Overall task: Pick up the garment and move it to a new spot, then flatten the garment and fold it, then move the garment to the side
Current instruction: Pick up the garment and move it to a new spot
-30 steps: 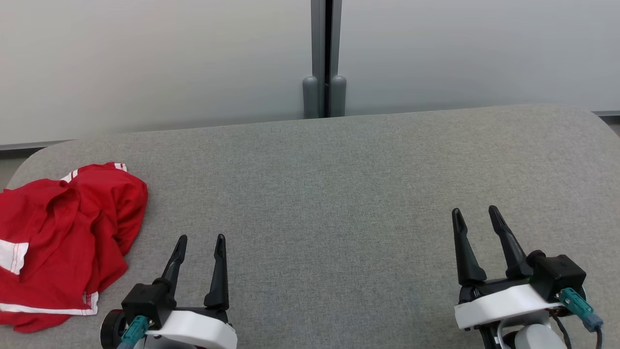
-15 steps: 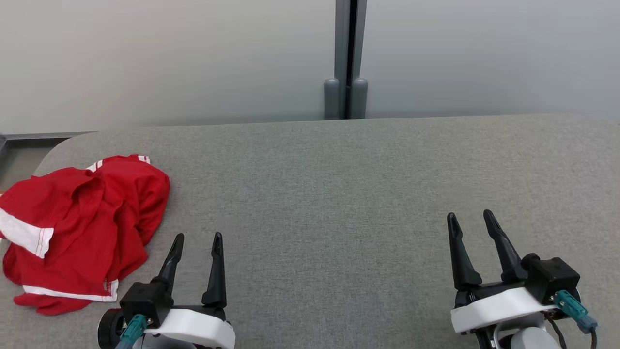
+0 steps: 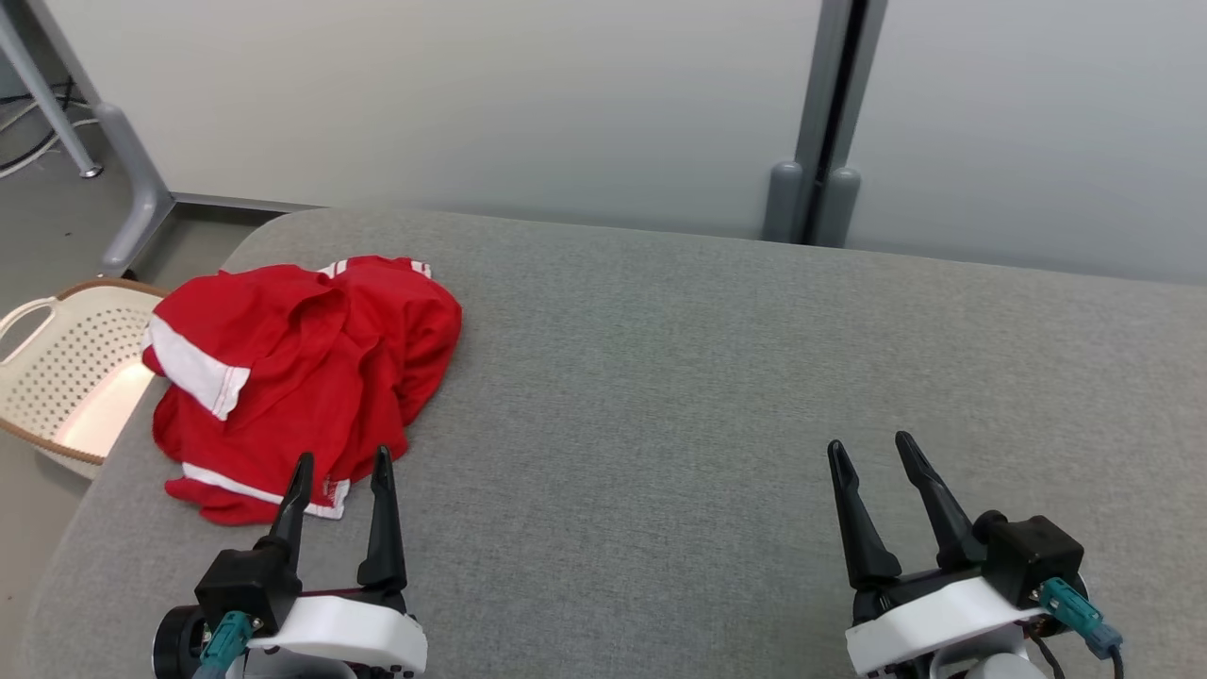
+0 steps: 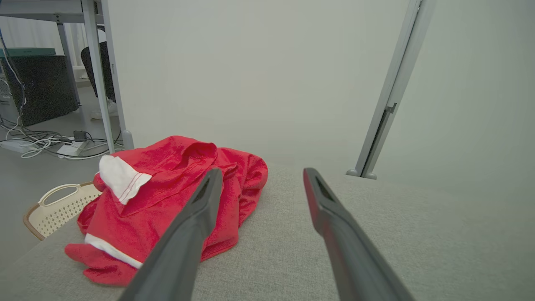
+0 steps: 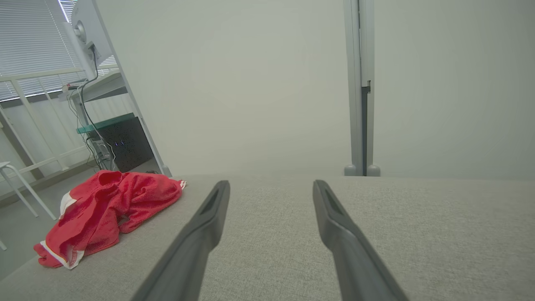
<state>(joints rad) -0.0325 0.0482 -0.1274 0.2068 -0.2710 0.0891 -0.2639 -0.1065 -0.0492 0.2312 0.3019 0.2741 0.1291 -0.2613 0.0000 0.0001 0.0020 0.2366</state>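
A table [image 3: 660,377] covered in grey woven cloth, with rounded corners, stands against a pale partition wall [image 3: 471,94]. A grey metal post [image 3: 830,113] splits that wall behind the table's far edge. Off the table's left end, down on the floor, sits a cream perforated laundry basket [image 3: 66,377] with a brown rim. Beyond it a grey desk leg [image 3: 132,179] slants up, with cables near it.

The red shirt [image 3: 302,368], trimmed in white bands, lies crumpled in a heap at the table's left end, toward the far-left corner. The left gripper [image 3: 342,456] hovers over the table's near-left part with its fingers spread wide and nothing between them. Its tips are right at the heap's near hem, but they do not touch the cloth. The right gripper [image 3: 869,441] is over the table's near-right part, spread just as wide and empty, well apart from the shirt.
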